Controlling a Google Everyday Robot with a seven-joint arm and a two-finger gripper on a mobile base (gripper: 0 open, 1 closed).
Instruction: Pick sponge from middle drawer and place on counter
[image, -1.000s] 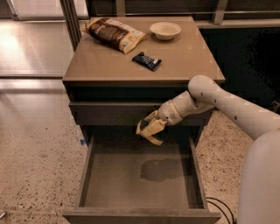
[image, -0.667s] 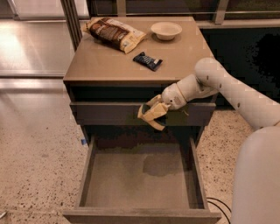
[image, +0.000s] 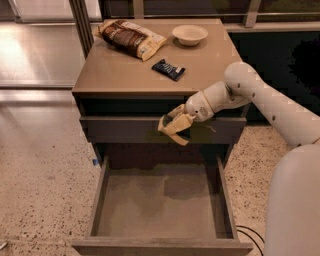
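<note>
- Clearly, the gripper (image: 176, 124) hangs just below the counter's (image: 130, 75) near edge, a little right of that edge's middle, in front of the closed upper front (image: 120, 130).
- Its fingers are pinched close together on the sponge (image: 171, 133), which they hold in the air; the sponge touches neither the drawer nor the counter.
- A white arm (image: 260, 97) reaches in from the right to carry the gripper.
- Nearest to the camera, the drawer (image: 160, 247) is pulled fully out below the gripper. Its greyish-beige floor shows only a dark shadow.
- The sponge looks like a small pale-yellow wedge, tilted, with one corner pointing down to the right. I cannot make out its green face.
- On the counter, a dark packet (image: 168, 69) lies nearer the near edge than the far edge, right of centre, well apart from the gripper.
- A snack bag (image: 131, 38), brown and cream, lies slantwise toward the far left corner.
- A pale bowl (image: 189, 34) stands upright by the far edge, right of the middle; nothing shows inside it.
</note>
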